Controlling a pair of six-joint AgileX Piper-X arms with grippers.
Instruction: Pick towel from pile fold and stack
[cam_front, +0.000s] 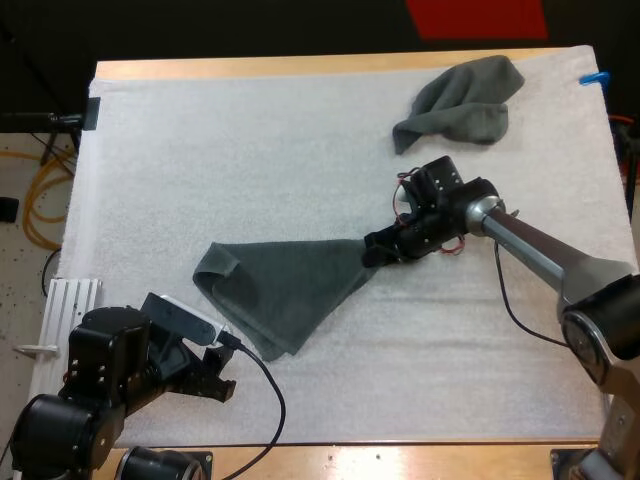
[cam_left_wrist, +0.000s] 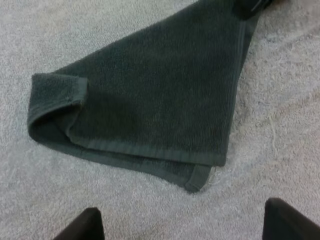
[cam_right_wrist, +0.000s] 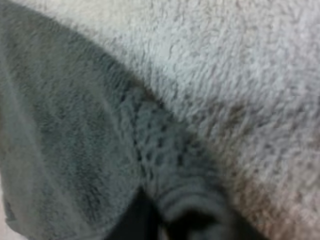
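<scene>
Left arm is folded low in the lower left of the high view; the left end effector (cam_front: 216, 378) points toward frame centre, its fingers (cam_left_wrist: 82, 226) standing well apart and gripping nothing. Right arm reaches in from the right edge to mid-frame, wrist angled downward, with the right end effector (cam_front: 378, 250) clamped on one corner of the towel (cam_front: 285, 290).

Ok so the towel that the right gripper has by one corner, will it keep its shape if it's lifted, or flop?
Probably floppy: the towel is drawn to a point at the right gripper and one corner has folded over. Lifted, it would likely hang limp from that pinch. Its thick pile on the fuzzy mat suggests it drags rather than slides.
</scene>
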